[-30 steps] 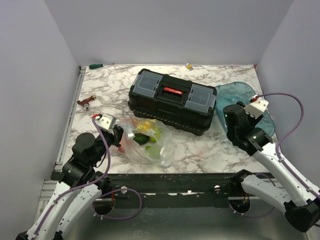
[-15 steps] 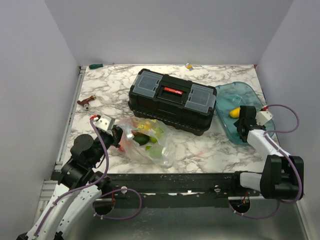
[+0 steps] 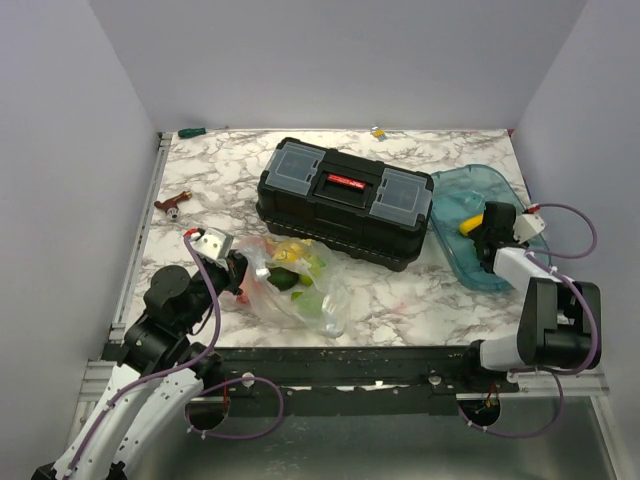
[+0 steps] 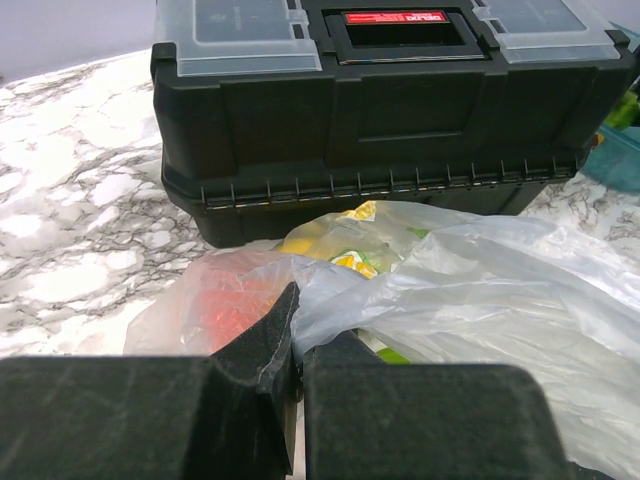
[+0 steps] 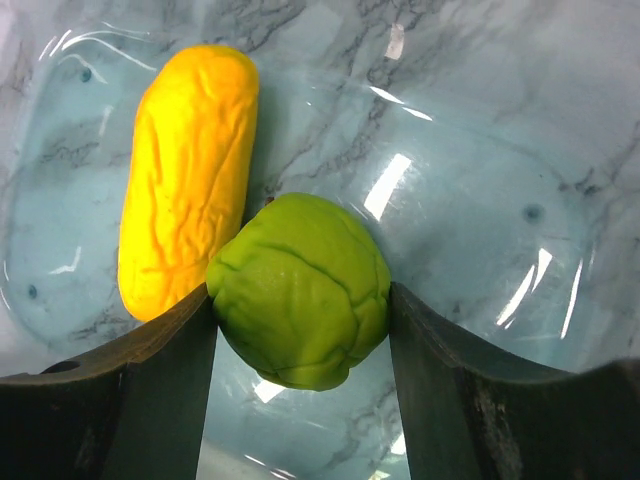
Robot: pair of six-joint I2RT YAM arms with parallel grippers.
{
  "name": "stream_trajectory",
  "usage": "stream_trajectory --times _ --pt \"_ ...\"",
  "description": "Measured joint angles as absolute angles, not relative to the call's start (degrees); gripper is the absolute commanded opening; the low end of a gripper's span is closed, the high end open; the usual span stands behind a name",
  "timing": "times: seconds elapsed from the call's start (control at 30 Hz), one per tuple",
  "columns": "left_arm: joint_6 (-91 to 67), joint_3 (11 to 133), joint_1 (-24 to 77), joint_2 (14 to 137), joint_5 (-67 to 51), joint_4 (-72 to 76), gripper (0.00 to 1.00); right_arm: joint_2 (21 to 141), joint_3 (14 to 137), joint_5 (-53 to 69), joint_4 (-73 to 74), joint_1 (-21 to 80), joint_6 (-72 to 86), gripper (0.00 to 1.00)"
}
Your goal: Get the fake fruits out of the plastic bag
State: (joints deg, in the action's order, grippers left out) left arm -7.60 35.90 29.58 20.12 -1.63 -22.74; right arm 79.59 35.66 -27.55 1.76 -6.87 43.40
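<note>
The clear plastic bag lies in front of the toolbox with several fake fruits inside. The left wrist view shows red and yellow fruits through the film. My left gripper is shut on the bag's left edge, and film is pinched between its pads. My right gripper is shut on a light green fruit and holds it low inside the blue tray. A yellow fruit lies in the tray, touching the green fruit on its left.
A black toolbox with a red label stands mid-table behind the bag. A red-handled tool lies at the left. A green item and a small yellow item lie at the far edge.
My right arm has swung down and right, bringing the gripper low into the blue tray beside the yellow fruit. The left gripper and the bag have not moved.
</note>
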Motion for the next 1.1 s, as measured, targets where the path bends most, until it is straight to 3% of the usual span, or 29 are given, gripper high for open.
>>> stream_trajectory --times 0.23,0.33,1.1 --pt "-8.12 35.90 29.58 19.92 -2.74 -22.68 0.00 81.10 36.51 -27.55 0.14 -6.87 41.82 0.92" --pt "-8.32 35.90 29.58 19.81 -3.60 -22.41 0.00 80.62 36.16 -27.55 0.14 -6.87 40.95 0.99" --pt "-9.10 35.90 29.61 19.14 -5.50 -22.33 0.00 68.64 37.26 -21.21 9.54 -6.87 36.88 1.00"
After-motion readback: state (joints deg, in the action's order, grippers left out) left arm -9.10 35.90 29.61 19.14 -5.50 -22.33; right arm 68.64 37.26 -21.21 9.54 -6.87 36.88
